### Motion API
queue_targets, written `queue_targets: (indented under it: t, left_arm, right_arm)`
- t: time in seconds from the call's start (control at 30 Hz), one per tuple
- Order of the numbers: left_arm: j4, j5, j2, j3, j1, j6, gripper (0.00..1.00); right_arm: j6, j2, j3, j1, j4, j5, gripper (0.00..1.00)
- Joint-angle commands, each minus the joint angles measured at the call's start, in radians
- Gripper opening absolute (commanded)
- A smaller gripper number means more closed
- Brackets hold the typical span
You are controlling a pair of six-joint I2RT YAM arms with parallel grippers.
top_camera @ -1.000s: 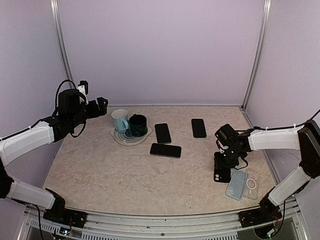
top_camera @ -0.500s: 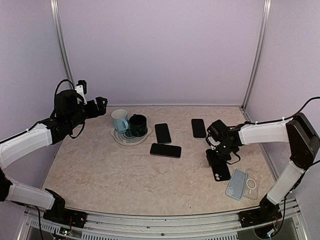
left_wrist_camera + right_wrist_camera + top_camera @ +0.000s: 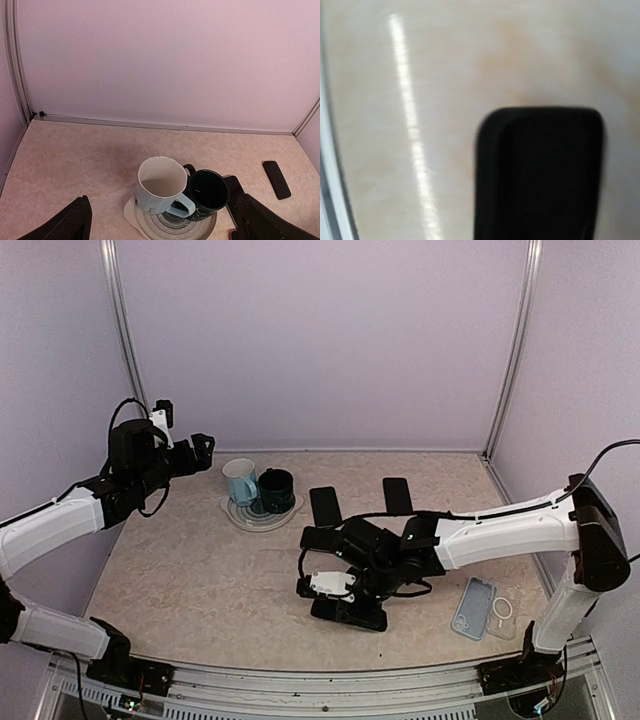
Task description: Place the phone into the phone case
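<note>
The right arm [image 3: 500, 530] stretches left over the desk [image 3: 200, 580]. Its jaws are closed on a dark phone [image 3: 350, 613], low over the near middle. The clear phone case [image 3: 473, 607] lies well apart, near right. The left jaws — wide open, empty — hang far left.

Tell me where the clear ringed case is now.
In the top view, the clear case lies at the near right, beside the pale blue item on its left.

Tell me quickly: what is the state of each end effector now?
Left end effector: open, holding nothing.
Right end effector: closed, holding a dark phone.
</note>
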Motion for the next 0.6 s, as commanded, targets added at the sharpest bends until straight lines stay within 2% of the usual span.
queue_targets:
  t: [0.0, 0.13, 0.3, 0.33, 0.43, 0.57]
  left_arm:
    - [0.020, -0.018, -0.016, -0.011, 0.002, 0.029, 0.99]
    - [0.019, -0.020, -0.009, -0.011, 0.000, 0.030, 0.99]
    - [0.017, -0.028, -0.008, -0.010, -0.003, 0.039, 0.99]
    - [0.017, -0.029, -0.008, -0.009, -0.003, 0.041, 0.99]
    - [0.017, -0.034, -0.011, -0.011, -0.005, 0.046, 0.99]
    - [0.015, -0.032, -0.009, -0.010, -0.007, 0.048, 0.99]
  right_arm:
    - [-0.347, 0.082, 0.046, 0.103, -0.045, 0.067, 0.00]
    - [-0.557, 0.092, 0.024, 0.213, -0.031, 0.137, 0.00]
    - [-0.739, 0.000, -0.107, 0.266, 0.041, 0.220, 0.00]
    - [-0.734, -0.018, -0.131, 0.267, 0.054, 0.238, 0.02]
    - [-0.661, -0.047, -0.131, 0.267, 0.004, 0.251, 0.19]
    - [-0.455, -0.120, -0.097, 0.267, -0.056, 0.201, 0.25]
